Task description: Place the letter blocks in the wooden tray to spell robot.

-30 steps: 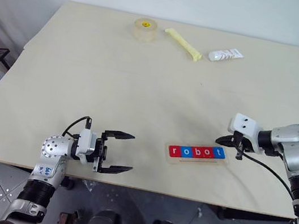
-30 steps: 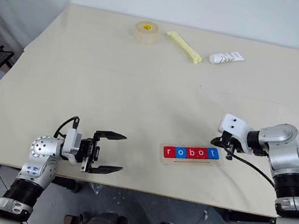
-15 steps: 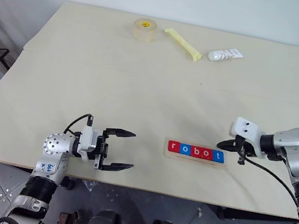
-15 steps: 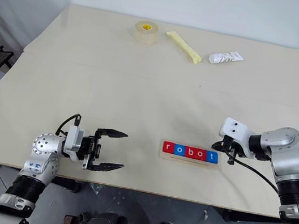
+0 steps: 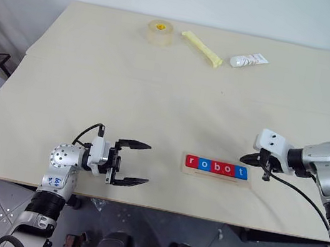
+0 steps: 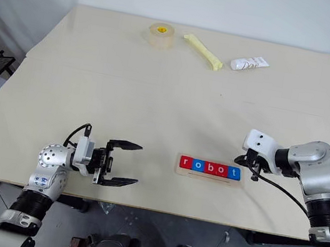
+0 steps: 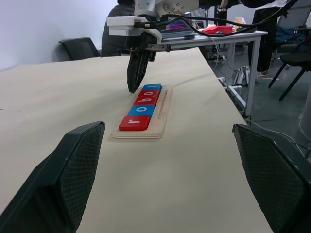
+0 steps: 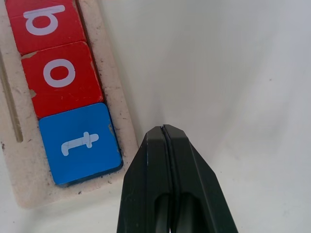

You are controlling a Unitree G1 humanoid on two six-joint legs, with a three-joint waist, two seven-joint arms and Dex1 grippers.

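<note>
Five letter blocks (image 5: 216,167) lie in a row in the wooden tray (image 5: 217,175) near the table's front edge, red r, blue o, red b, red o, blue t, reading robot. My right gripper (image 5: 249,158) is shut and empty, its tip just off the tray's right end beside the blue t block (image 8: 80,143), not touching it. The left wrist view has the tray (image 7: 164,108) ahead with the right gripper (image 7: 132,86) standing over its far end. My left gripper (image 5: 148,164) hovers open to the left of the tray, pointing at it, nothing between its fingers.
A tape roll (image 5: 159,32), a pale yellow stick (image 5: 201,48) and a white tube (image 5: 248,61) lie along the table's far side. The table's front edge (image 5: 200,217) runs close below the tray. Chairs and another table (image 7: 228,36) stand beyond the right end.
The tray with its blocks has swung from slanted to square with the table's front edge, its right end coming nearer. Both grippers have barely moved.
</note>
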